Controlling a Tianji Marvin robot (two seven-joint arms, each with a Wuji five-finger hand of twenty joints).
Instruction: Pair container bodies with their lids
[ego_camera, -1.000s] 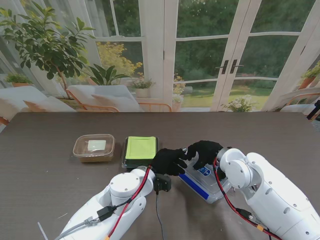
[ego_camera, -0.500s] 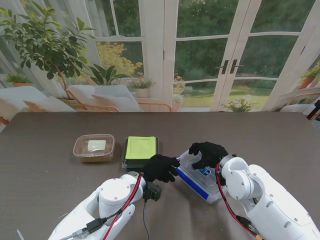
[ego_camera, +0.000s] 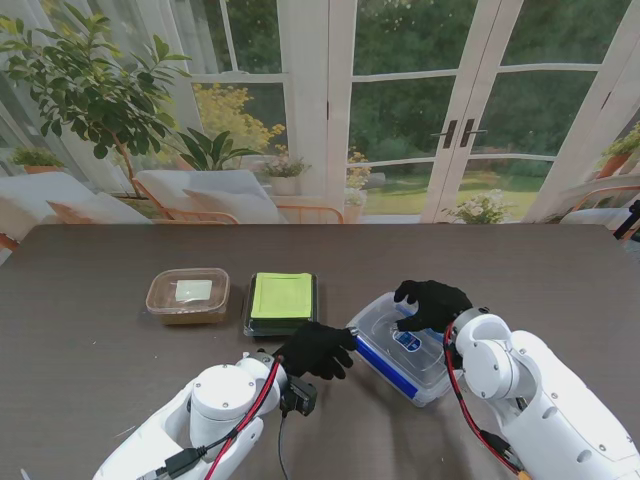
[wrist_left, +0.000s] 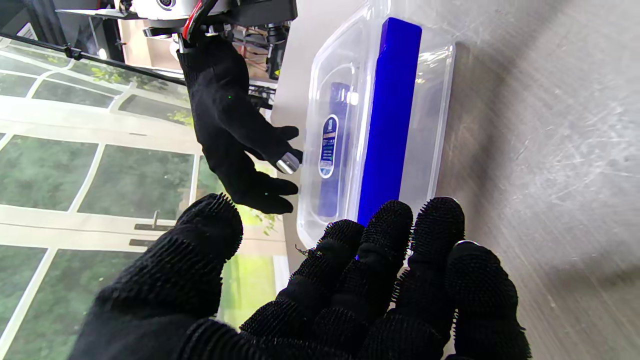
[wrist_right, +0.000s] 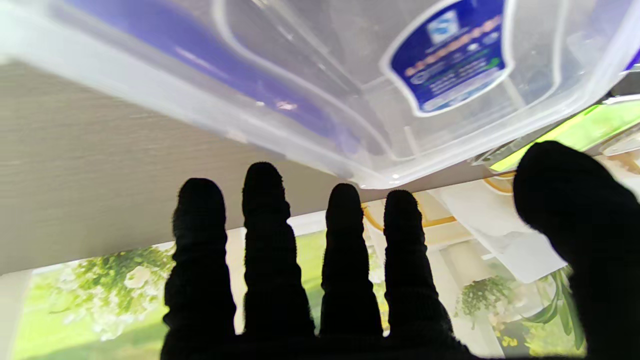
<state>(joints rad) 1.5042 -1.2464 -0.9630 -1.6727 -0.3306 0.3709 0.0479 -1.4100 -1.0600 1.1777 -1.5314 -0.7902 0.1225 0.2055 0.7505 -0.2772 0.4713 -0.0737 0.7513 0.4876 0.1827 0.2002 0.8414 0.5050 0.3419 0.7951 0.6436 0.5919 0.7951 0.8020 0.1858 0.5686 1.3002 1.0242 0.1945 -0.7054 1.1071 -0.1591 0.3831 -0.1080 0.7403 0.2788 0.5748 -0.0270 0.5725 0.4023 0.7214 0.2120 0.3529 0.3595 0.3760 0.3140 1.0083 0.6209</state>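
Clear box with blue clip (ego_camera: 402, 346) sits toward the table's (ego_camera: 100, 380) near edge, right of centre. Right hand (ego_camera: 432, 305) over its far end, fingers spread, gripping nothing. Left hand (ego_camera: 316, 349) just beside its left end — fingers loosely open, empty.

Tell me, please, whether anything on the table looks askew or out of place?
Only the clear container with the blue strip: it sits turned at an angle to the table edge, while the green-lidded box and the small clear tub lie square.

Left hand (ego_camera: 316, 350) and right hand (ego_camera: 431, 305), both black-gloved, empty, fingers (wrist_right: 345, 250) loosely spread.
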